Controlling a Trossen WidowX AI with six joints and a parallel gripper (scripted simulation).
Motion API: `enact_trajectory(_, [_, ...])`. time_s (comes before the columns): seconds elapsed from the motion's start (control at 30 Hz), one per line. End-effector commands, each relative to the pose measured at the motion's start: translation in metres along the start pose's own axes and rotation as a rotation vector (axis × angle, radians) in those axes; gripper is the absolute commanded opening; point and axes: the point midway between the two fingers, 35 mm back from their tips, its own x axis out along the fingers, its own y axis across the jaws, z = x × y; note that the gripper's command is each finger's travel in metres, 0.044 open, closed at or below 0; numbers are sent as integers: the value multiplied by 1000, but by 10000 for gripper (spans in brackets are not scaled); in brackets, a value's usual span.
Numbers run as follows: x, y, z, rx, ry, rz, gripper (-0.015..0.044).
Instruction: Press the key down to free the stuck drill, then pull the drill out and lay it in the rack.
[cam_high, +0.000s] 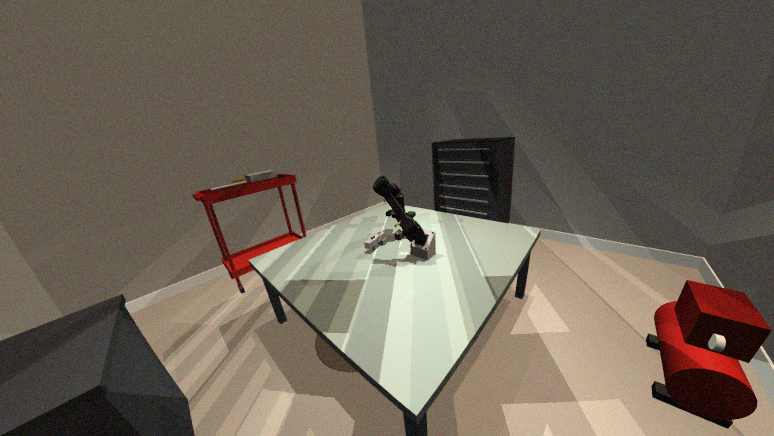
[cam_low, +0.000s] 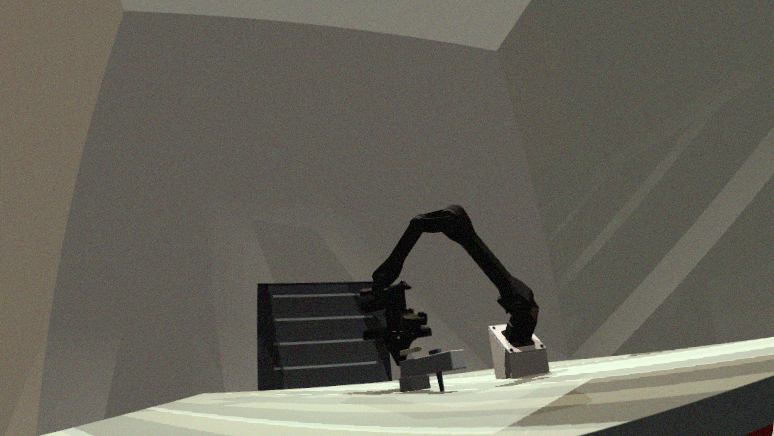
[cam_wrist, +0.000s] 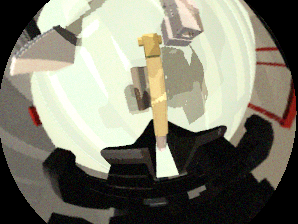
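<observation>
A red cart (cam_high: 207, 196) stands left of the table (cam_high: 411, 335). Near the table's far edge, the gripper (cam_low: 401, 354) hangs clamped on the tan drill (cam_wrist: 157, 90), which juts out from between the jaws above the pale tabletop, just beside the grey fixture block (cam_low: 427, 365). Right of it sits the arm's grey base (cam_low: 522, 361), with a dark cabinet (cam_high: 476, 178) behind.

Cart (cam_high: 246, 189) left of table (cam_high: 476, 254)
</observation>
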Motion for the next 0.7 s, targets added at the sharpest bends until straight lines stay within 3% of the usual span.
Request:
enact_trajectory(0.0, [0,9,-1,-3,1,4,0])
enact_trajectory(0.67, [27,7,0,-3,0,4,0])
